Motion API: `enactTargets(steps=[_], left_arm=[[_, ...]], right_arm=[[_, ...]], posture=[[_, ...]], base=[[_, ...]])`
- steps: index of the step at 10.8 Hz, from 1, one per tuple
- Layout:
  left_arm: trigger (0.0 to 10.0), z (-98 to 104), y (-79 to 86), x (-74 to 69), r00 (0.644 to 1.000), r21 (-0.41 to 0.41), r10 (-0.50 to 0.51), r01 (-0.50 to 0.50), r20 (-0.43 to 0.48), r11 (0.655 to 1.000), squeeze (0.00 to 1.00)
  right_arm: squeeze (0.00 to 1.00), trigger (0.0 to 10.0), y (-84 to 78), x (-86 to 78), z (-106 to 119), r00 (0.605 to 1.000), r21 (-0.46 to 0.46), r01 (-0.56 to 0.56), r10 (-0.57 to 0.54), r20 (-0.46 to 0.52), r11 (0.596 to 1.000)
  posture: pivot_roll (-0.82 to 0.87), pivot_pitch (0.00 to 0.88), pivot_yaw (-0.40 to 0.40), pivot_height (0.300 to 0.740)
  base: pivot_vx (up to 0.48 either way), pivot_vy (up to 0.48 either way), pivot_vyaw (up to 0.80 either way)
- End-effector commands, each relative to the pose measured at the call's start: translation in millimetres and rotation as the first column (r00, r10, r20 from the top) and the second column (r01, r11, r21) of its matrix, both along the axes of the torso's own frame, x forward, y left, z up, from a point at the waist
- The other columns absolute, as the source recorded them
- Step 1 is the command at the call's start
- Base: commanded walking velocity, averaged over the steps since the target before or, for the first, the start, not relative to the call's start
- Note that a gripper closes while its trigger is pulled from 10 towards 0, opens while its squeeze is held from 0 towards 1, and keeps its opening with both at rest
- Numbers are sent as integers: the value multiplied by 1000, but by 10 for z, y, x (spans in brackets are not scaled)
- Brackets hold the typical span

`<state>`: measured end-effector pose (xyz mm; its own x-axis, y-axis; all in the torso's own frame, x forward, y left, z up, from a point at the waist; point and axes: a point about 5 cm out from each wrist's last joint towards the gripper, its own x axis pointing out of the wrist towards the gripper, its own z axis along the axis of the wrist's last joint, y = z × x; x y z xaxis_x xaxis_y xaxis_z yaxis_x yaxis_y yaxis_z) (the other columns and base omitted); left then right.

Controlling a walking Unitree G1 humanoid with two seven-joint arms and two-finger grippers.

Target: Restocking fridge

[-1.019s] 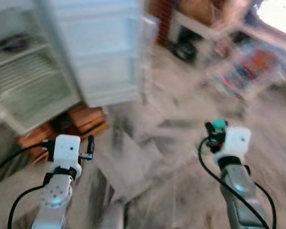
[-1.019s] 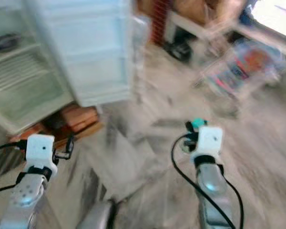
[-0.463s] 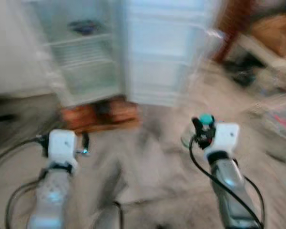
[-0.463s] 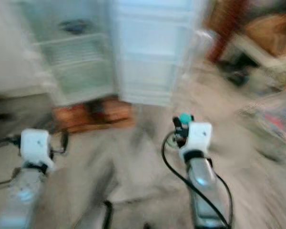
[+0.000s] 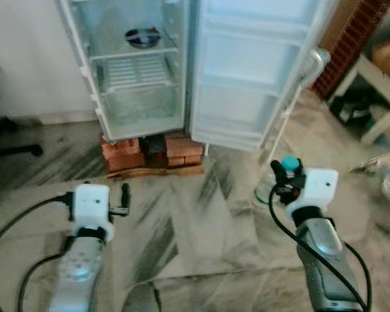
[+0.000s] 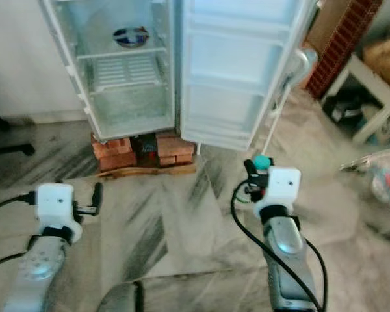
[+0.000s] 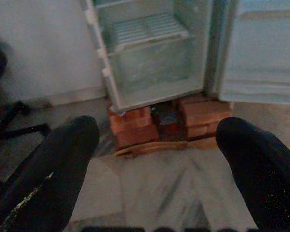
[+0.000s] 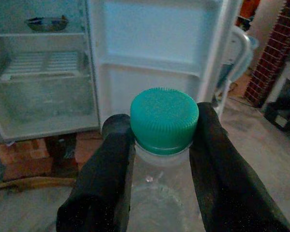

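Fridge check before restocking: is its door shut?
No, the fridge stands with its door swung wide open, its shelves showing.

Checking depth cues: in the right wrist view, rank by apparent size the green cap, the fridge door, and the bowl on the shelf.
1. fridge door, largest in frame
2. green cap, held in the right tool; close to the camera, so it looks inflated
3. bowl, smallest, far back on the shelf
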<state>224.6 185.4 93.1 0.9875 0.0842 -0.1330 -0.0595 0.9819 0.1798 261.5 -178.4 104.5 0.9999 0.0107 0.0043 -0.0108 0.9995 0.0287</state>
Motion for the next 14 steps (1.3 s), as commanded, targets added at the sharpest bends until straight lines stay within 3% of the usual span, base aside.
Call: enactTargets(steps=[1, 14], left_arm=[[10000, 23, -5, 18, 1000, -4, -1, 1, 9, 1000, 0], [10000, 4, 13, 42, 1000, -4, 3, -3, -3, 1000, 0]], right_arm=[[0, 10000, 48, 11, 70, 999, 0, -27, 27, 36, 1000], [0, 10000, 26, 68, 52, 998, 0, -49, 49, 43, 999]], posture=[[139, 127, -91, 740], [142, 120, -80, 740]], base=[[304, 0, 0], [412, 0, 0]])
